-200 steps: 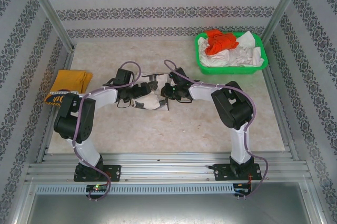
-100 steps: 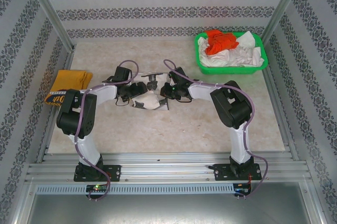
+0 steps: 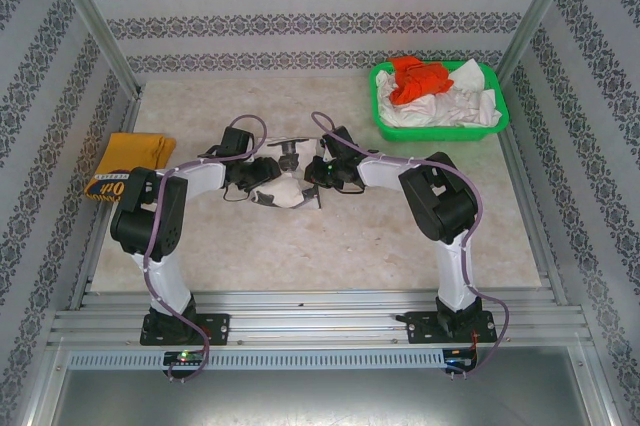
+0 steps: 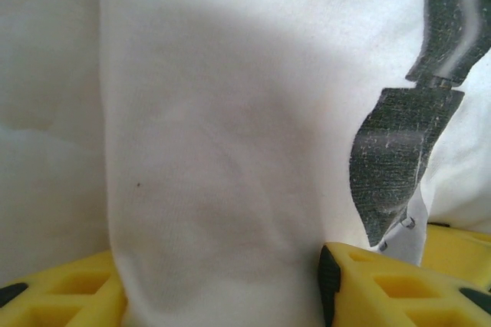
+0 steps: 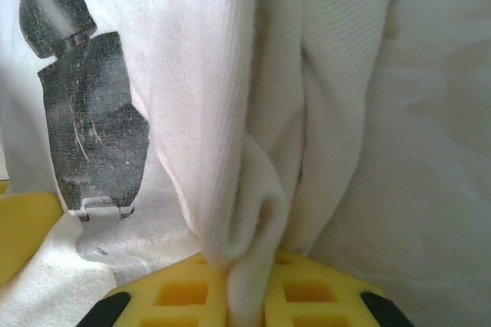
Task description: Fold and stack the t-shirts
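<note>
1. Top external view: you have the cream-white t-shirt (image 3: 281,192) bunched up on the table (image 3: 350,246), about midway between its left and right edges and a little toward the far edge.
2. Your left gripper (image 3: 262,179) meets that bundle from the left and your right gripper (image 3: 312,178) from the right, so the two face each other across the cloth.
3. Left wrist view: the left gripper (image 4: 219,285) has its yellow fingers (image 4: 383,292) set apart, with a broad fold of the cream-white t-shirt (image 4: 222,127) between them, touching both inner faces. You cannot tell whether they are squeezing it.
4. The shirt's black graphic print (image 4: 395,158) sits just beside the finger on the right of that view.
5. Right wrist view: the right gripper (image 5: 245,285) is pinched on a narrow ridge of the cream-white t-shirt (image 5: 253,150), the cloth gathered between its pads (image 5: 184,296).
6. At the table's left edge lies the mustard-yellow t-shirt (image 3: 127,163), folded flat with its dark lettering at the near end.
7. In the far right corner stands the green basket (image 3: 437,134), holding an orange-red t-shirt (image 3: 417,79) on top of white t-shirts (image 3: 452,108).
</note>
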Controlling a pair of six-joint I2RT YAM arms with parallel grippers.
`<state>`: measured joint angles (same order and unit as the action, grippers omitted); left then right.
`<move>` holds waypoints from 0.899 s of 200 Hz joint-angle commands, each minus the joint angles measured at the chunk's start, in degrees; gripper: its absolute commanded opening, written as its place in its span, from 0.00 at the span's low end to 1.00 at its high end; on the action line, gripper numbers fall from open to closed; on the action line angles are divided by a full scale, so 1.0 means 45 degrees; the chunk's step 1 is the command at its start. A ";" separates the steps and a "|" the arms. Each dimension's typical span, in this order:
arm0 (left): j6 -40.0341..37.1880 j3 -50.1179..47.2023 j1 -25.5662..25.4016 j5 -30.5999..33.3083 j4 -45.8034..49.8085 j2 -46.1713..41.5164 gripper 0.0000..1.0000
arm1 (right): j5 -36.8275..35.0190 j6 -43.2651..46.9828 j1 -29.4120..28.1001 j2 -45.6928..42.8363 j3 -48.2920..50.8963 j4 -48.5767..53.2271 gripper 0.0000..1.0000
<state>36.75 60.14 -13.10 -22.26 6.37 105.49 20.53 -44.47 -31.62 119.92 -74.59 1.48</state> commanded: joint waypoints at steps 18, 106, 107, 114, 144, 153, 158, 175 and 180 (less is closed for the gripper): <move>0.0177 0.0040 -0.0160 -0.0558 -0.0998 0.0335 0.44 | -0.0103 0.0049 0.0073 0.0564 -0.0095 0.0524 0.13; 0.1219 -0.0284 -0.0133 -0.1629 -0.3346 0.0973 0.00 | 0.0292 0.0231 0.0133 0.0056 -0.0007 0.0414 0.14; 0.1213 -0.0291 -0.0124 -0.1612 -0.3348 0.0972 0.00 | 0.0306 0.0232 0.0132 0.0043 -0.0007 0.0414 0.14; 0.1116 -0.0298 -0.0111 -0.1516 -0.3335 0.0935 0.00 | 0.0340 0.0301 0.0131 -0.0111 -0.0007 0.0364 0.17; -0.0936 -0.0144 0.0038 -0.1120 -0.2259 0.0324 0.00 | 0.0285 0.0672 0.0109 -0.1219 0.0332 -0.0144 0.45; -0.1724 -0.0353 0.0173 -0.1362 -0.2418 0.0052 0.00 | 0.0160 0.0841 0.0112 -0.1565 0.0520 -0.0310 0.62; -0.2164 -0.0552 0.0288 -0.1533 -0.2617 -0.0129 0.00 | 0.0064 0.0956 0.0112 -0.1765 0.0634 -0.0383 0.69; -0.3060 -0.1050 0.0712 -0.1878 -0.2854 -0.0695 0.00 | -0.0336 0.1335 0.0131 -0.2400 0.1132 -0.0755 0.84; -0.3323 -0.1136 0.0897 -0.2084 -0.2749 -0.0851 0.00 | -0.0451 0.1473 0.0121 -0.2603 0.1306 -0.0881 0.86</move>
<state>31.59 57.54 -12.12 -27.92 -5.08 106.54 20.60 -41.01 -30.63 113.89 -71.46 0.67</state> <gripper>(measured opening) 0.088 0.810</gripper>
